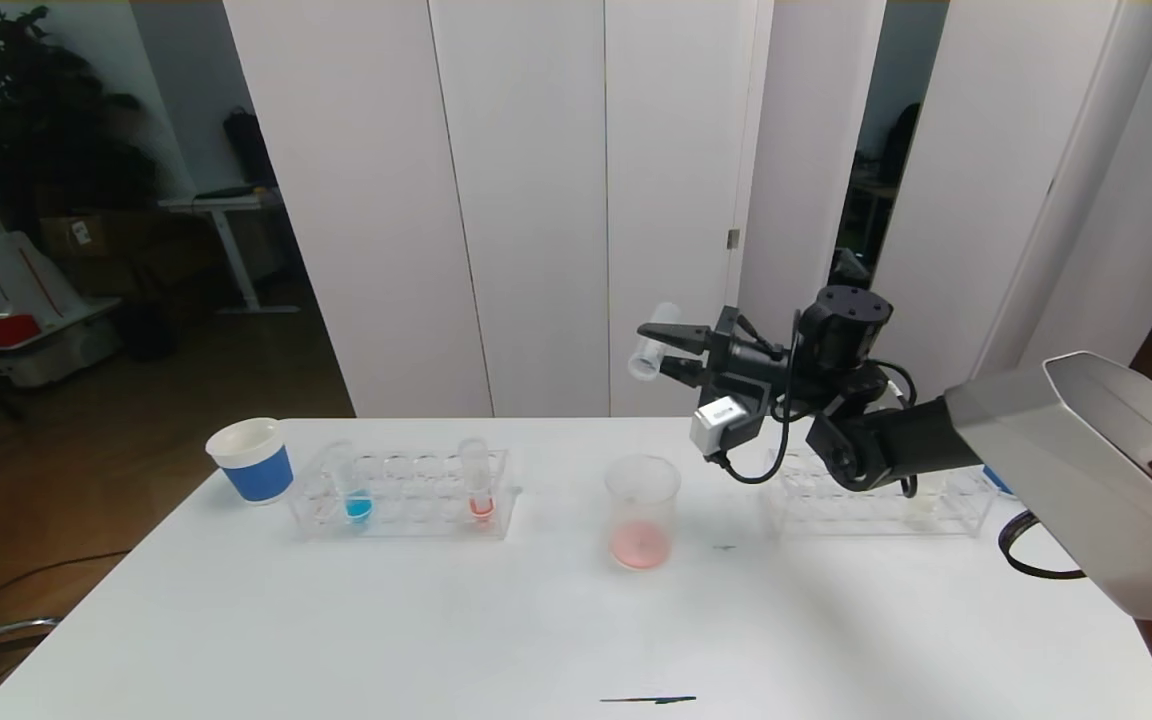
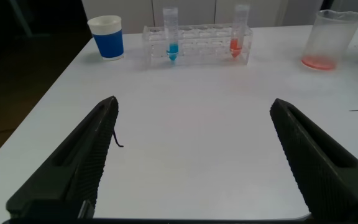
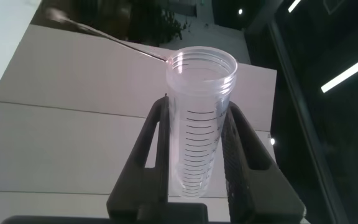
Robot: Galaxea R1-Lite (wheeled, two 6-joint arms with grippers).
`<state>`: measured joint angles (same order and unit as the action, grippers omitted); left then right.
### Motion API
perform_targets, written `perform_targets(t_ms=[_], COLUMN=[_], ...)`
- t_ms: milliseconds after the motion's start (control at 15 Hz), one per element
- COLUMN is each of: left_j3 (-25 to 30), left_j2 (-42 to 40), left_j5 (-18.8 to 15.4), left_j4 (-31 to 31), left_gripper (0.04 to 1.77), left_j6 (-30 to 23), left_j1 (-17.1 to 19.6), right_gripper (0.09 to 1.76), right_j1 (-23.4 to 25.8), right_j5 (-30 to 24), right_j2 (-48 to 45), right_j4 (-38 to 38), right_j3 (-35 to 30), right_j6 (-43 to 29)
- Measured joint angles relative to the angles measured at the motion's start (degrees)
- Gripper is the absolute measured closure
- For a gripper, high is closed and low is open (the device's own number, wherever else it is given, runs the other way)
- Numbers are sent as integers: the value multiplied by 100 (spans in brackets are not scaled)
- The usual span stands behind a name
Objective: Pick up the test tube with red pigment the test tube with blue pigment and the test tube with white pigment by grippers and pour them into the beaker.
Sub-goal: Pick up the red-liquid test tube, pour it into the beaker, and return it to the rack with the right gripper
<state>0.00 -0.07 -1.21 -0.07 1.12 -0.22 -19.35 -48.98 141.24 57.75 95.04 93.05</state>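
Note:
My right gripper (image 1: pixel 658 348) is shut on a clear graduated test tube (image 1: pixel 652 345), held high above the table over the beaker (image 1: pixel 642 510). The tube tilts with its mouth away from the wrist (image 3: pixel 197 143), and I see no liquid in it. The beaker holds a little pink liquid. The test tube with blue pigment (image 1: pixel 356 490) and a tube with red pigment (image 1: pixel 477 485) stand in the left rack (image 1: pixel 406 500). I cannot pick out a tube with white pigment. My left gripper (image 2: pixel 194 102) is open and empty above bare table.
A blue-banded paper cup (image 1: pixel 251 460) stands left of the left rack. A second clear rack (image 1: pixel 876 505) sits on the right, partly behind my right arm. A dark mark (image 1: pixel 648 700) lies near the table's front edge.

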Motion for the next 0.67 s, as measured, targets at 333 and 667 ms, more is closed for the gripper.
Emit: perform_targets(t_ms=[333,667], left_j3=[0,0], left_j2=[0,0], left_j5=[0,-2], left_j4=[0,0], left_gripper=[6,6], left_j6=[0,2], left_j1=[0,0], right_gripper=[127,127], right_j1=[13,-99], right_j5=[-263,447], right_j2=[44,-17], right_j4=[0,-17], right_j3=[201,341], right_j6=[251,-59])
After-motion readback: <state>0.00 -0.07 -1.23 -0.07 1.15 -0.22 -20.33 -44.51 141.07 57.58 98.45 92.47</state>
